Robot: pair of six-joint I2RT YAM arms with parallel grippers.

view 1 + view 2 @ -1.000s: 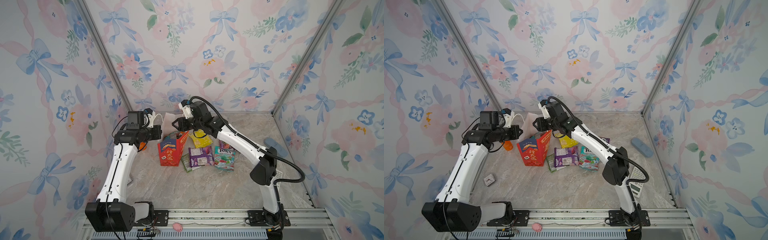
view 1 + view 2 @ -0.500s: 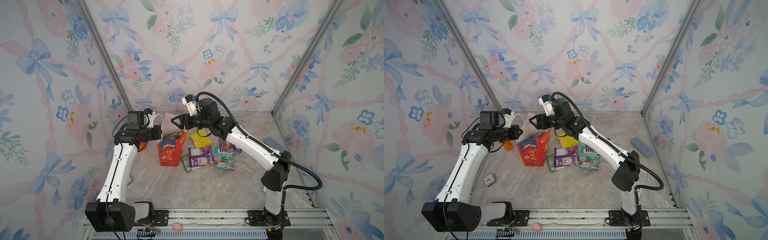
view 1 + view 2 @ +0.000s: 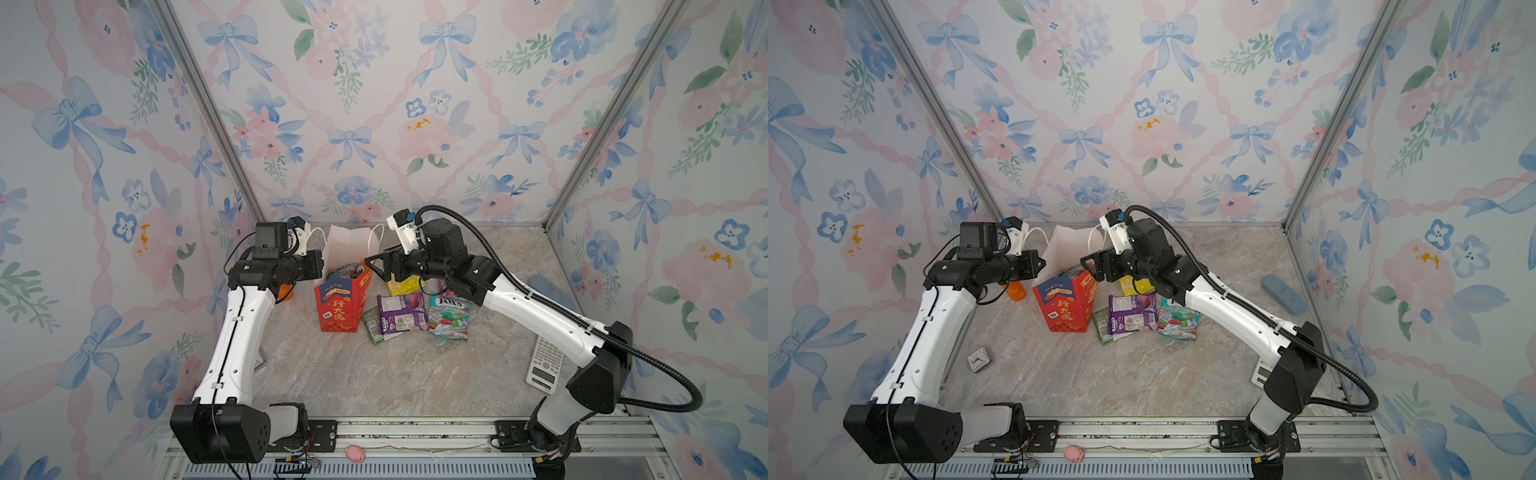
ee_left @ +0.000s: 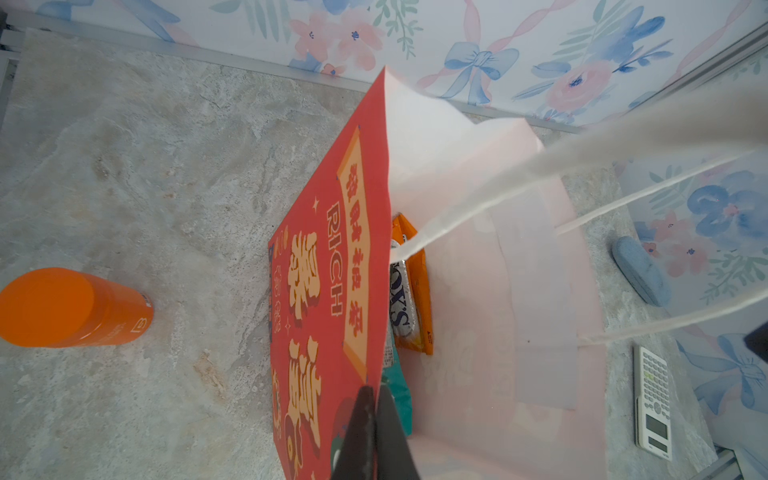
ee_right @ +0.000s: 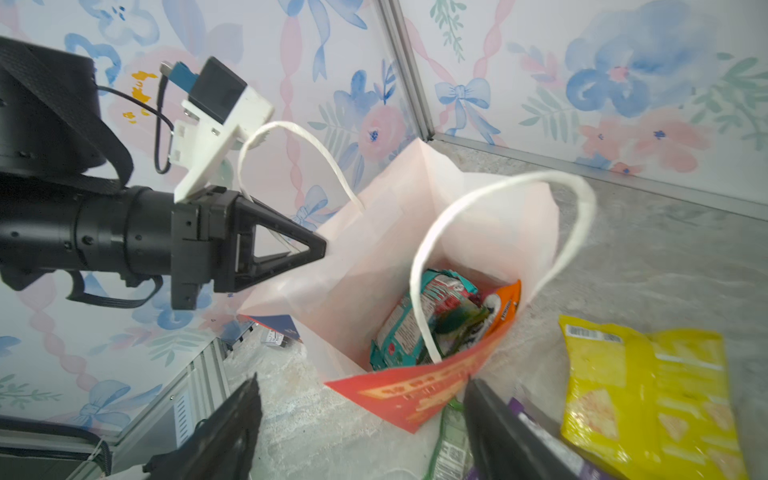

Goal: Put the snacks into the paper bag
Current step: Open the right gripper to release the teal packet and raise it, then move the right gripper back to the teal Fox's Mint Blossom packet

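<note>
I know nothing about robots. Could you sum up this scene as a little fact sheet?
Bag: tall red paper bag with white rope handles, upright, open
Left pincer: shut on bag's rim
Right pincer: open, empty, beside bag's mouth
Inside bag: teal glossy packet, orange glossy packet
On table: yellow crinkly packet, purple packet, green packet, teal FOX'S packet

Upright paper bag (image 3: 338, 307) beside loose snacks (image 3: 401, 312)

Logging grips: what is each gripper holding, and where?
The left gripper pinches the paper bag by its red wall's top rim; the right gripper is open, holding nothing.
</note>
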